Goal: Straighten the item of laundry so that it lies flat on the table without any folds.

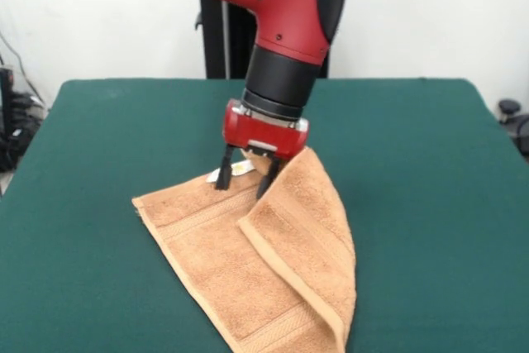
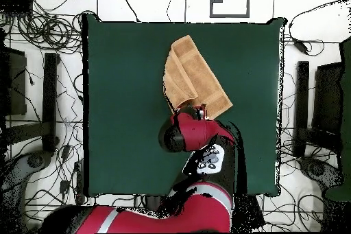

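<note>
Closest to the front camera lies the towel (image 1: 256, 262), an orange-tan terry square spread on the green tabletop (image 1: 91, 204) with its near end running down to the bottom edge of that view. It is not flat: the right side is doubled over the left, so 1 flap sits on top of the rest, and its hemmed edge and woven bands run diagonally from the far side down toward the near corner. On the left, a single layer reaches out to a corner resting on the cloth.

At the towel's far end the red and black arm (image 1: 281, 6) comes down from above, and the pincer (image 1: 245, 173) stands right over the fabric. Its 2 dark fingers (image 1: 223, 168) are apart, 1 on the left beside a small white tag (image 1: 235, 170) and 1 at the raised far corner of the folded flap, which peaks up against the red wrist. That corner is not pinched.

From overhead, the towel (image 2: 193, 77) lies in the half of the tabletop (image 2: 123, 108) away from the robot's base, right of centre, with the arm's head covering its nearest corner.
</note>
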Motion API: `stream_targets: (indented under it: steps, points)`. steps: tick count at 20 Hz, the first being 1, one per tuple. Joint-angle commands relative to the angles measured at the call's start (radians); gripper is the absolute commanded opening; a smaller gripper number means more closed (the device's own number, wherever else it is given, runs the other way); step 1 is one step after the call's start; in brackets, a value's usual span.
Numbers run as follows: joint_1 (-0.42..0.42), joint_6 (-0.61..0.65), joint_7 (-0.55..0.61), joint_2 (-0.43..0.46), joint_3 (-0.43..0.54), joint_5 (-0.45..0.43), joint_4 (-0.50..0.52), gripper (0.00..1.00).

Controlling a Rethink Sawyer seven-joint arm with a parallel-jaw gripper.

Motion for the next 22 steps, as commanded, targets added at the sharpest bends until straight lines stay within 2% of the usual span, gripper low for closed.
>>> stream_targets:
  steps: [1, 8, 22]
  points:
    - [0.001, 0.001, 0.164, 0.01, 0.199, 0.054, 0.036, 1.0]
    - [-0.023, -0.022, 0.176, -0.03, 0.277, 0.052, 0.064, 1.0]
    - [-0.039, -0.144, 0.199, -0.057, 0.34, 0.029, 0.082, 1.0]
